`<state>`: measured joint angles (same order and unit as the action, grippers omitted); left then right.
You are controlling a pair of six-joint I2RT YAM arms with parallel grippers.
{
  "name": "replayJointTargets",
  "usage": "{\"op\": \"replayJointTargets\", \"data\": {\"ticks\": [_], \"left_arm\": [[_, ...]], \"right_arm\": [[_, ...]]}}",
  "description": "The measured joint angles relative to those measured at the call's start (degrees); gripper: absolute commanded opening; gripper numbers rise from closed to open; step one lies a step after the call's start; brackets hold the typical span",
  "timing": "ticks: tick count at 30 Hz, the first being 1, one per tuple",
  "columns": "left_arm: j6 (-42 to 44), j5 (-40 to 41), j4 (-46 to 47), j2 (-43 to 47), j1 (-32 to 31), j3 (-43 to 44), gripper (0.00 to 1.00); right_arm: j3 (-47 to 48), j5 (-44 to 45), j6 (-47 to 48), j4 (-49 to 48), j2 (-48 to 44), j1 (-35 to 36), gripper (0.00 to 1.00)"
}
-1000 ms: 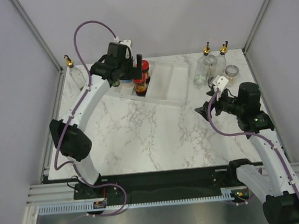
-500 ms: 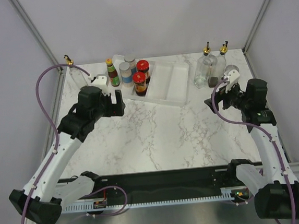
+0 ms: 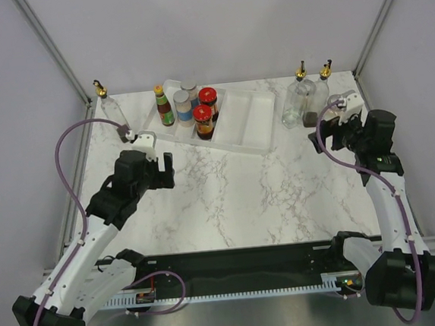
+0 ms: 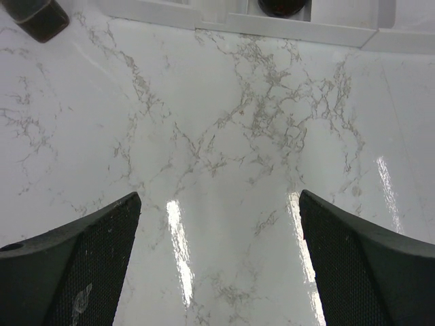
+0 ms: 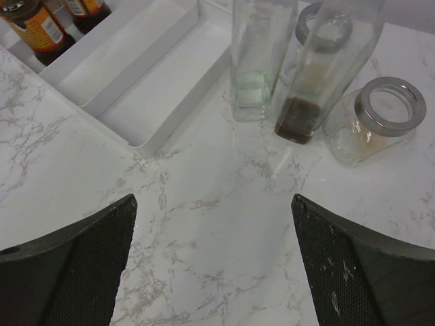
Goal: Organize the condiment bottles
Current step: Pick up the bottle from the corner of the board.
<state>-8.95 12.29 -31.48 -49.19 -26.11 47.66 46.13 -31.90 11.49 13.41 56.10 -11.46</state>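
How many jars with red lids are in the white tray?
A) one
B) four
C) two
C: the back red-lidded jar and the front red-lidded jar stand together in the left part of the white tray, and no other red lid shows in it.

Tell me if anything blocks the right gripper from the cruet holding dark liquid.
Nothing visible does. Only bare marble tabletop lies between the right gripper and the cruet holding dark liquid. A silver-lidded jar sits beside it, off the direct line.
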Motion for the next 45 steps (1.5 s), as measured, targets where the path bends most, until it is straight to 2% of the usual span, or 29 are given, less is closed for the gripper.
{"op": "replayJointTargets", "data": {"ticks": [9, 18, 45], "left_arm": [[0.09, -0.13, 1.11, 3.08, 0.0, -0.76, 1.0], [0.09, 0.83, 1.62, 3.72, 0.0, -1.03, 1.0], [0.09, 1.27, 1.62, 3.82, 0.0, -1.18, 1.0]], "right_arm": [[10.49, 9.77, -5.11, -3.78, 11.8, -0.07, 0.97], [18.6, 10.4, -9.7, -8.41, 19.69, -0.07, 0.96], [26.77, 11.52, -10.27, -13.66, 31.04, -0.02, 0.94]]}}
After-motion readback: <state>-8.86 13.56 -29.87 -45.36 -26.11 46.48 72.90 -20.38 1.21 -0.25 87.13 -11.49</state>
